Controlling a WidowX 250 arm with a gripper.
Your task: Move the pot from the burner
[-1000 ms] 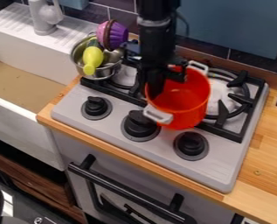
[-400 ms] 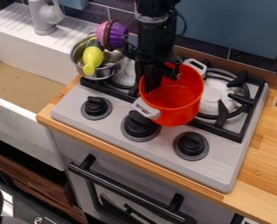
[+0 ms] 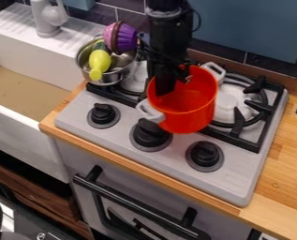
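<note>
Over the middle of the stove (image 3: 235,174), between the left and right burners, is the red pot (image 3: 200,110), its open mouth facing up and slightly toward the camera. Its long axis, handle to handle, runs aslant: one pale handle (image 3: 151,111) points to the lower left, toward the knobs, the other (image 3: 213,72) to the upper right, toward the back wall. Whether its base touches the black grate (image 3: 241,137) cannot be told. Down from the top edge comes the arm (image 3: 169,35), its end effector (image 3: 166,89) at the pot's left rear side, overlapping the rim and part of the inside; whether it is open or clamped on the rim cannot be told.

Three black knobs (image 3: 151,133) line the stove's grey front, and wooden worktop (image 3: 285,176) borders it. At the rear left sits a metal pot (image 3: 117,75) with a yellow-green thing (image 3: 100,62) in it and a ribbed purple thing (image 3: 127,38) at its upper edge. Farther left stands a white sink (image 3: 25,124) with a grey faucet (image 3: 46,21). Dark tiles (image 3: 216,52) and a blue panel (image 3: 250,26) back the stove; below runs a black oven handle (image 3: 131,206).
</note>
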